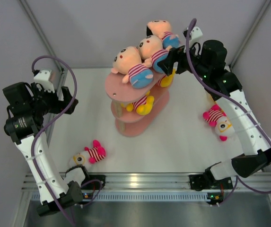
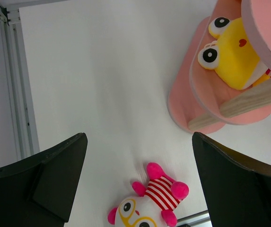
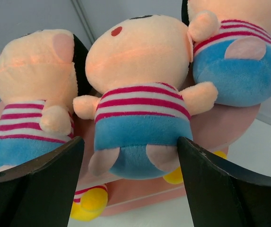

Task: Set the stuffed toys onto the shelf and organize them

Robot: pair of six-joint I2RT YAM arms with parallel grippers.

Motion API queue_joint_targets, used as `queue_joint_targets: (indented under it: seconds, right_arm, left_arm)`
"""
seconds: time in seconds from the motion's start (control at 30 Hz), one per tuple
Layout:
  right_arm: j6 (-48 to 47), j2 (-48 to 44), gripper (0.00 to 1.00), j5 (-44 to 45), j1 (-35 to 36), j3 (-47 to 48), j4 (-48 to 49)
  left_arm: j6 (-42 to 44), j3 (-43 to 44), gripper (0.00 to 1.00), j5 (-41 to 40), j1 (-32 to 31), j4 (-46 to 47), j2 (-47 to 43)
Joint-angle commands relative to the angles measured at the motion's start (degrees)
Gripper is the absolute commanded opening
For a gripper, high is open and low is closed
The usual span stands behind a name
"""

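Risks most at the top tier of the shelf (image 1: pixel 118 87), toward the middle of the far edge of the desk (image 1: pixel 187 142). Crowds three peach-headed dolls (image 1: pixel 128 59) there, shoulder to shoulder, seemingly partly past the rim. Has the right gripper (image 3: pixel 130 142) spread wide and empty, a finger on either side of the middle doll (image 3: pixel 140 94); cannot tell whether touching. Could shove that doll into its neighbours on any sideways drift and tip one off. Could also snag plush if pulled out low.

Has the left gripper (image 2: pixel 140 137) wide and empty too, above the pink white-faced toy (image 2: pixel 149 203) by the near-left corner. Leaves a second pink toy (image 1: pixel 216 120) close to the right edge. Shows a yellow animal (image 2: pixel 234 59) on the middle tier. Offers open desk left of the shelf and along the near edge; looks tightest between tiers and posts.
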Motion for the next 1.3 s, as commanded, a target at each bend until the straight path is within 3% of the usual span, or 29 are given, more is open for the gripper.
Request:
queue_joint_targets:
  seconds: [0.0, 0.37, 0.87, 1.27]
  right_arm:
    - [1.3, 0.2, 0.80, -2.9, -0.8, 0.5, 4.5]
    - [-1.7, 0.7, 0.79, -1.3, -0.9, -0.6, 3.7]
    - [-1.1, 4.1, 0.79, -9.7, -0.8, 2.8, 3.5]
    - [-1.9, 2.7, 0.82, -8.5, -0.8, 4.5, 2.3]
  left_arm:
    - [0.9, -0.5, 0.99, 0.9, 0.2, 0.7, -0.8]
    - [0.9, -0.4, 0.99, 1.8, 0.2, 0.6, -1.1]
    - [0.9, -0.3, 0.98, 2.1, 0.2, 0.7, -1.1]
    - [1.1, -0.7, 0.99, 2.3, 0.2, 0.6, -1.0]
